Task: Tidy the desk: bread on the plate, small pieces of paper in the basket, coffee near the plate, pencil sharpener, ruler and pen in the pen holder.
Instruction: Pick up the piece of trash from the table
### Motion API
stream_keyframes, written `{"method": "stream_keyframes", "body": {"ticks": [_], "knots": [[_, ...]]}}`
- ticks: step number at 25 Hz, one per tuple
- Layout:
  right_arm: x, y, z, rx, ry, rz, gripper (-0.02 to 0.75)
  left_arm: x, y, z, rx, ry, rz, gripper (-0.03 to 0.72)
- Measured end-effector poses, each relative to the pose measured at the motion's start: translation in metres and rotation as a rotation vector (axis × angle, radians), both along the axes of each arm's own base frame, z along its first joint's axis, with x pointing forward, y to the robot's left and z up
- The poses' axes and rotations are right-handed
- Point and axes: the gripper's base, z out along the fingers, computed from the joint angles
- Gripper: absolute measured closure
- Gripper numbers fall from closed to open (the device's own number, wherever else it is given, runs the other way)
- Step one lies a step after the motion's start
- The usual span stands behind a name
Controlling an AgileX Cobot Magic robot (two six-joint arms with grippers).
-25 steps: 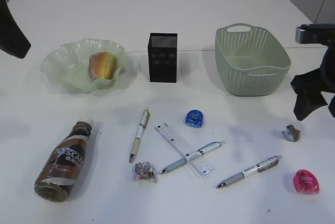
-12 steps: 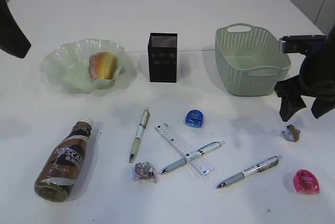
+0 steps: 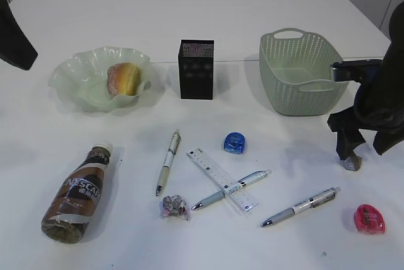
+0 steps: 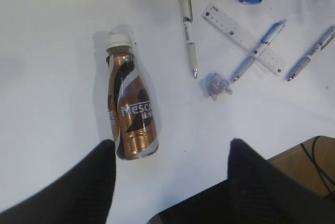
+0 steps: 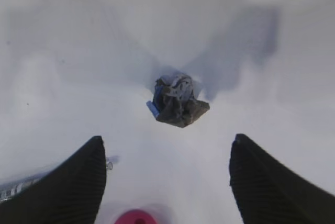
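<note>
Hovering low over the crumpled paper scrap (image 5: 178, 101), the right gripper (image 5: 167, 177) holds its jaws spread wide to either side of it, nothing grasped (a stance suited to closing on so small a target). That scrap lies on the desk (image 3: 189, 24) just beside the basket (image 3: 303, 81), its destination. The left gripper (image 4: 170, 177) is likewise spread and empty above the coffee (image 4: 128, 114).

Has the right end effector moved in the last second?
Yes. The right end effector has shifted left toward the basket and come down over the crumpled paper scrap.
</note>
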Motion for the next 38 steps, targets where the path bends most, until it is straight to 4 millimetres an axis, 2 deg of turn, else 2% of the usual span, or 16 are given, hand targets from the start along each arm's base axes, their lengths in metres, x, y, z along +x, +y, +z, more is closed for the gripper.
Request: {"method": "stream_keyframes", "body": {"ticks": [20, 38], "knots": [[0.018, -0.002, -0.028, -0.030, 0.041, 0.002, 0.170, 0.000, 0.000, 0.000, 0.000, 0.000, 0.000, 0.214], [0.017, -0.002, -0.028, -0.031, 0.055, -0.002, 0.170, 0.000, 0.000, 0.000, 0.000, 0.000, 0.000, 0.214]]}}
